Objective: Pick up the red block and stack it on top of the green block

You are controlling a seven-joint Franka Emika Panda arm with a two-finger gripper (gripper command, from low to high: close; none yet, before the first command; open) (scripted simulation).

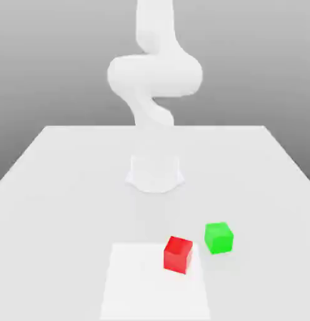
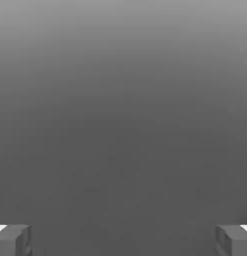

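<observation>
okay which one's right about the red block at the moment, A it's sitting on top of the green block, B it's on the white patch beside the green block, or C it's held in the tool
B: the red block stands on the white patch, with bare table surface between it and the green block.

My exterior view facing the arm's base (image 1: 155, 172) across the tabletop (image 1: 63, 207), slightly raised, my hand view looking out between the fingertips (image 2: 234, 240)
</observation>
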